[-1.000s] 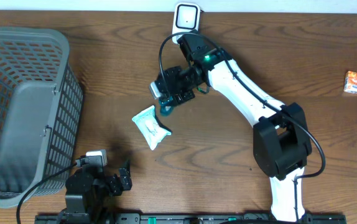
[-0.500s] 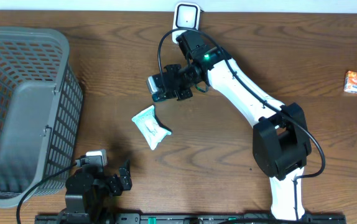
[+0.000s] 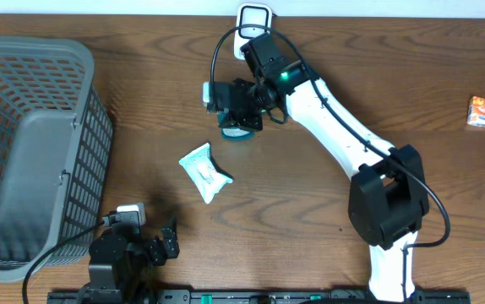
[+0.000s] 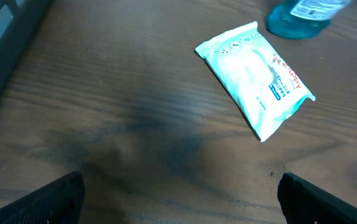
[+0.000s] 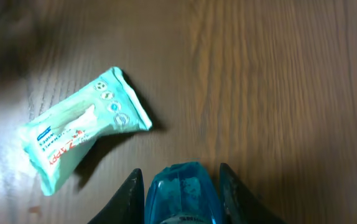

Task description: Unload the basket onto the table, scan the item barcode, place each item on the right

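Grip: teal bottle (image 5: 183, 198) pinched between right tool (image 5: 181, 186) fingers, near scanner (image 3: 253, 19); left tool (image 4: 181, 202) wide.

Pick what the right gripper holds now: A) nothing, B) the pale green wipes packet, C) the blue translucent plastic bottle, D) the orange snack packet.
C: in the right wrist view the blue translucent plastic bottle sits clamped between the fingers of the right gripper, while the pale green wipes packet lies apart on the wooden table.
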Controlling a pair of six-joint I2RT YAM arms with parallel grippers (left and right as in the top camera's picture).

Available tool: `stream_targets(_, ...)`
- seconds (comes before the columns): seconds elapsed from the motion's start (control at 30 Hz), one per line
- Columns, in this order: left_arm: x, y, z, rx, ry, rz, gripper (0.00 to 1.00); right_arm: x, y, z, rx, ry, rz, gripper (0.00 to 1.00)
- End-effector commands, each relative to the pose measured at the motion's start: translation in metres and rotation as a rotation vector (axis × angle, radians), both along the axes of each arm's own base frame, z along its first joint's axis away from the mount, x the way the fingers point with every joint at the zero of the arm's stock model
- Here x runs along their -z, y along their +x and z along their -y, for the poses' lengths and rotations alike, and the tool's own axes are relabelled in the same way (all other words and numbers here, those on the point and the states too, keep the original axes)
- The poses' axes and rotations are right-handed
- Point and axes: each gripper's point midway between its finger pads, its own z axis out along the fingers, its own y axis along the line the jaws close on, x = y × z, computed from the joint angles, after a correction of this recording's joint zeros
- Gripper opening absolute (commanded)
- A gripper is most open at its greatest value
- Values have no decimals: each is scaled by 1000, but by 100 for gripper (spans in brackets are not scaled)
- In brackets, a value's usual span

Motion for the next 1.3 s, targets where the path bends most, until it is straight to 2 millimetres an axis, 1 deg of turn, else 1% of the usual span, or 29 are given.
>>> stream_targets(0.0,9,-6,1,7,-4,-39,99,-13,10,24,244,-33,-71,8)
stream_targets(0.07,9,-6,1,7,-4,-39,99,-27,11,29,329,-7,-109,10)
stream_targets(0.13,9,-6,1,7,-4,-39,99,-33,9,34,380,1,-144,12)
stream_targets(0.2,9,-6,1,7,-4,-39,99,-32,7,35,416,1,-182,12)
stream_targets(0.33,9,-6,1,7,-4,-39,99,-25,3,36,425,-17,-213,12)
stream_targets(0.4,9,-6,1,7,-4,-39,99,-24,3,36,425,-20,-215,19)
stream_targets(0.47,9,-6,1,7,-4,-39,99,-24,3,36,425,-18,-211,20)
stream_targets(0.57,9,-6,1,7,-4,-39,99,-28,11,33,424,7,-181,18)
stream_targets(0.73,9,-6,1,7,-4,-39,99,-41,29,22,419,77,-98,19)
stream_targets(0.83,9,-6,1,7,-4,-39,99,-43,32,21,418,87,-88,19)
stream_targets(0.93,9,-6,1,7,-4,-39,99,-35,31,22,419,77,-99,18)
stream_targets(1.0,9,-6,1,7,-4,-39,99,-24,30,22,419,68,-111,19)
stream_targets(1.13,9,-6,1,7,-4,-39,99,3,31,21,419,61,-121,25)
stream_targets(1.2,9,-6,1,7,-4,-39,99,12,30,22,420,63,-121,29)
stream_targets(1.27,9,-6,1,7,-4,-39,99,15,29,22,421,63,-121,33)
